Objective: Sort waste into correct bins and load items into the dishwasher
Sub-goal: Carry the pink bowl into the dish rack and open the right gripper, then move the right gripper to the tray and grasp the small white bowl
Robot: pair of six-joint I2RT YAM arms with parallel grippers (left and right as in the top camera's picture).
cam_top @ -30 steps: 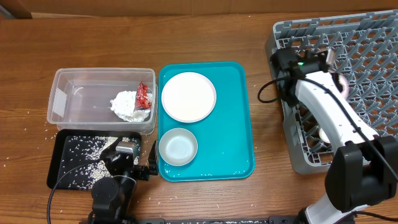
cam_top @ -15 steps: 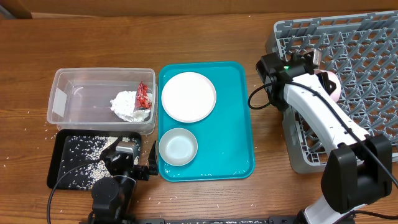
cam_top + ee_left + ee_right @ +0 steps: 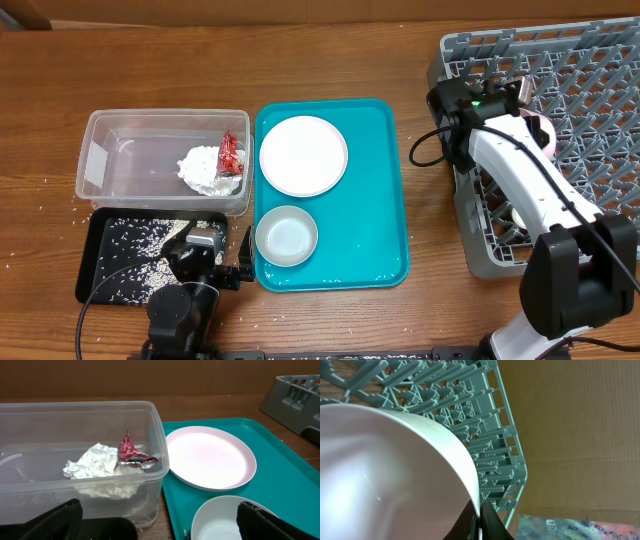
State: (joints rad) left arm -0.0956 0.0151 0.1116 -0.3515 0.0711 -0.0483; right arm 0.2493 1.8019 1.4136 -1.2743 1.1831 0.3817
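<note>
Claws first. The right claw (image 3: 481, 512) is clenched on the thin rim of the pale pink bowl (image 3: 385, 475), with one dark finger on each side of the rim. The bowl is tipped on its side and sits over the left part of the grey dish rack (image 3: 590, 60), in the upper right of the overhead view. I cannot tell if the bowl touches the pegs.

The left claw (image 3: 159, 507) is spread wide and grasps nothing. It is well above the bench at the bottom left of the overhead view, between the black tray (image 3: 100, 250) and the teal tray (image 3: 375, 200).

Just past the left claw is the small white bowl (image 3: 225, 520). It sits on the teal tray, in the lower left corner. Above it in the frame, on the same tray, lies the round white plate (image 3: 303, 155).

Left of the teal tray stands the clear tub (image 3: 120, 150). Inside it, at the right end, the red wrapper (image 3: 129, 452) lies against the white tissue wad (image 3: 92, 462).

White rice grains (image 3: 135, 245) are spread in the black tray. A few more lie on the bench beside it.
</note>
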